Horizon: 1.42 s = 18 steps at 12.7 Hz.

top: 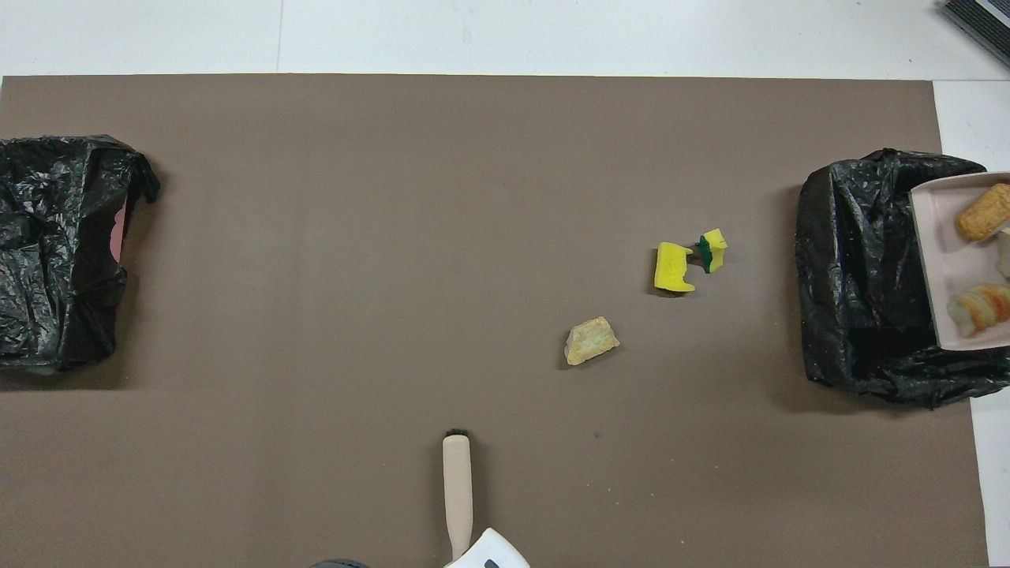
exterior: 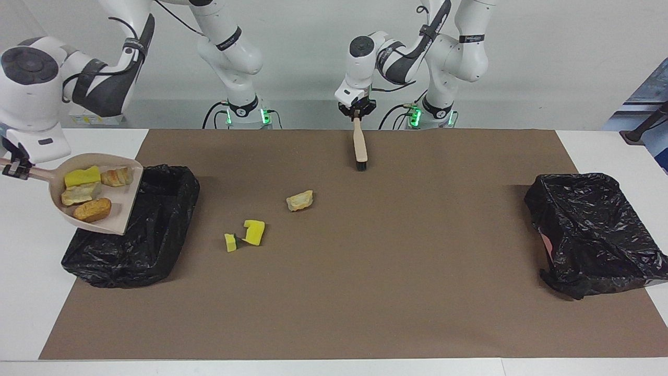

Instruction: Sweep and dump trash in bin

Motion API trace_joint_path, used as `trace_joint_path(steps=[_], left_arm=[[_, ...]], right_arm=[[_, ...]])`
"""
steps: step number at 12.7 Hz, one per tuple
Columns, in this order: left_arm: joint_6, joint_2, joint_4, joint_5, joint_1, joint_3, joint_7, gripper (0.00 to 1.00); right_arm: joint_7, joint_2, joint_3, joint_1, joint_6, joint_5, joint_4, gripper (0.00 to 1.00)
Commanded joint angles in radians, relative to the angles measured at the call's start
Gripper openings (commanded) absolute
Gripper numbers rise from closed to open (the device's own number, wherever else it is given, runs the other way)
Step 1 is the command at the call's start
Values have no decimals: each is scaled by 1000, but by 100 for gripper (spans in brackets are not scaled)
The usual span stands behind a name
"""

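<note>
Brown matting covered the table. Right gripper (exterior: 15, 169), clamped on the dustpan (exterior: 125, 209) handle, held four scraps level over the bin (exterior: 156, 235), ready for tipping. Left gripper (exterior: 357, 112) gripped the brush (exterior: 359, 149) roughly level. Three scraps (exterior: 299, 200) lay unswept between.

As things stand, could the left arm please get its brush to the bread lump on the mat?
Probably yes. The left gripper holds the brush over bare mat, and nothing lies between its bristles and the bread lump. The right gripper holds the dustpan over the bin.
</note>
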State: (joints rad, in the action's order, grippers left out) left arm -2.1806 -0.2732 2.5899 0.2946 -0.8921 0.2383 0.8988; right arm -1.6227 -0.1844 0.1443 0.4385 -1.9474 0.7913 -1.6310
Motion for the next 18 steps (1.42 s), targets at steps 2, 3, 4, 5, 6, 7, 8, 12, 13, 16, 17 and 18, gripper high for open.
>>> trace_joint_path(steps=[2,3,4,5,6,7,8,12,13,16,17,18], left_arm=[[-7,9,1,15,31,-4,-54,32],[-4,20,-8,17,45,-4,-61,33],[1,31,-20,15,67,-4,-78,37],[4,40,-30,15,76,-4,-96,44],[5,52,-49,15,84,-5,-116,49],[21,61,-72,12,105,-7,-118,51],[34,77,-112,0,143,-7,-144,62],[61,163,-266,-212,274,-8,-228,100],[56,192,-311,-260,327,-7,-266,100],[67,307,-471,-325,467,-8,-388,100],[68,322,-502,-407,504,-7,-396,100],[67,331,-526,-461,537,-8,-399,100]], right_arm=[[283,20,3,-52,1,207,-110,0],[288,32,1,-58,4,227,-119,0],[288,34,1,-72,25,265,-119,0],[287,36,3,-76,45,302,-119,0],[288,37,1,-101,79,331,-116,0],[290,37,1,-112,112,360,-112,0],[287,49,4,-112,126,393,-112,0],[248,124,8,-110,130,349,-105,0],[206,135,8,-110,128,332,-104,0],[152,143,9,-113,81,310,-121,0],[176,141,9,-116,67,316,-154,0],[237,135,8,-116,30,353,-191,0]])
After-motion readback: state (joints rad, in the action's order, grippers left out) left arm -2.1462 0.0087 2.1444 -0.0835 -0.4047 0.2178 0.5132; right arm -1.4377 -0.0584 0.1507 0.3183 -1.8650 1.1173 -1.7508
